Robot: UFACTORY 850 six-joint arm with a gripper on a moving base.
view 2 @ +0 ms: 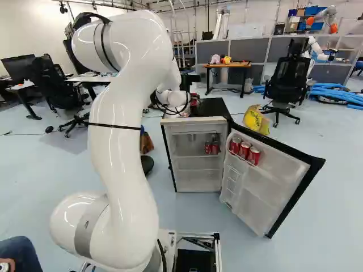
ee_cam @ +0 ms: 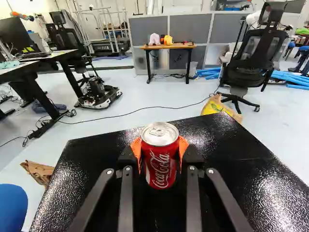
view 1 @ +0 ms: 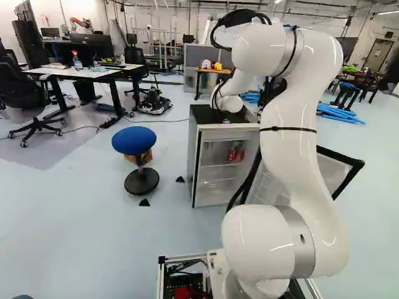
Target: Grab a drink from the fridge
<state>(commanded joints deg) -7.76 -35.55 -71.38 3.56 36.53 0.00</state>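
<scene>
My gripper [view 2: 189, 103] is at the fridge's top, largely hidden by its own wrist in the right base view. In the wrist view the gripper [ee_cam: 160, 150] is shut on a red drink can [ee_cam: 160, 166], orange pads on both sides. The can is upright over the black fridge top [ee_cam: 91, 166]; whether it touches that surface I cannot tell. The fridge [view 2: 195, 175] stands with its door [view 2: 272, 184] swung wide. Two red cans [view 2: 211, 148] are on an inside shelf, and several more [view 2: 244, 150] sit in the door rack.
A blue stool [view 1: 134, 141] stands left of the fridge. Beyond are a small wooden table [ee_cam: 169, 46], an office chair [ee_cam: 253, 53], a yellow bag [view 2: 256, 120] and a desk [view 1: 93, 71]. Another robot [view 2: 322, 20] is at the far right of the right base view.
</scene>
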